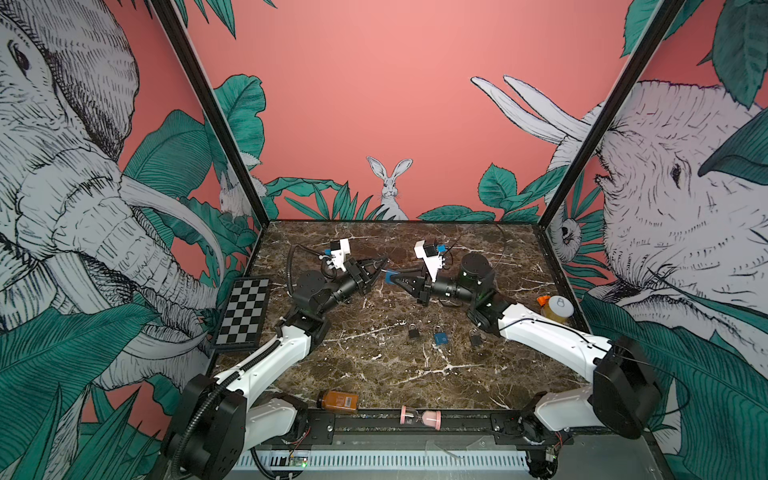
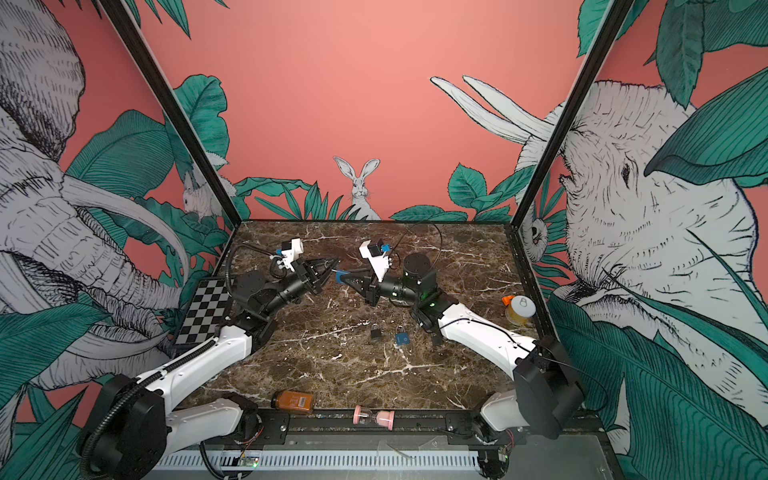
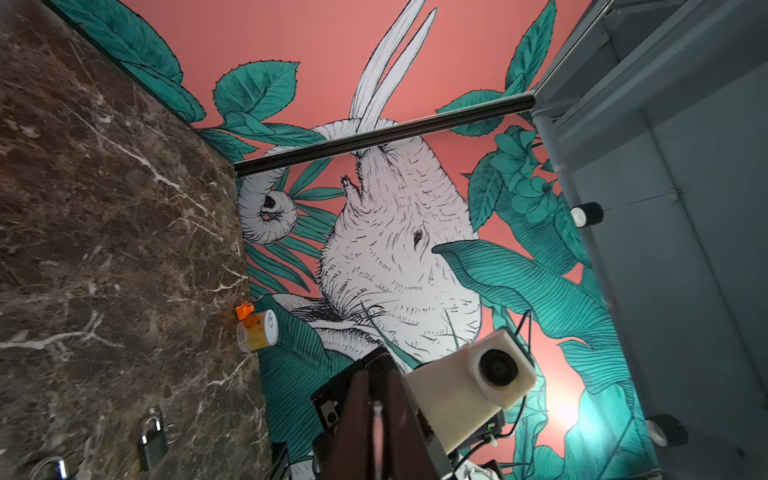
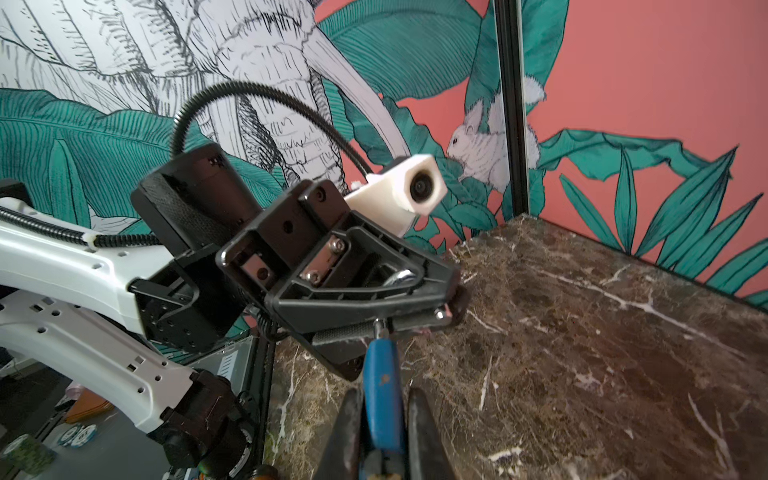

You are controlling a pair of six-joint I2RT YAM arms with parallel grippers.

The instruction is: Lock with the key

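Right claw (image 4: 384,399) is seen clenched on the blue key (image 4: 382,365), its fingers pressed to both flat sides. The key is held in the air above the back middle of the tabletop (image 1: 374,374), metal tip pointed into the left claw (image 1: 382,263). The left claw's fingers are drawn near together about that tip; whether they are clamped or slack cannot be told. A silver glint is noted inside the left claw in the right wrist view, but what it belongs to cannot be made out. In both top views the meeting point is small and dark, and contact is not resolved.

3 padlocks are laid on the tabletop nearer the front, right of centre:
- dark padlock (image 1: 413,331)
- blue padlock (image 1: 440,337)
- 3rd padlock (image 1: 476,337), just beside the right arm

In the left wrist view 1 padlock is shown whole and another is cut off by the frame.

Edges:
- chessboard (image 1: 245,311) is propped at the left edge
- jar (image 1: 559,309) is set at the right edge
- brown bottle (image 1: 337,401) is laid on its side at the near edge
- pink hourglass (image 1: 420,417) is laid on the black rail in front

Open marble is left between the padlocks and the near edge, and behind both claws up to the back wall.
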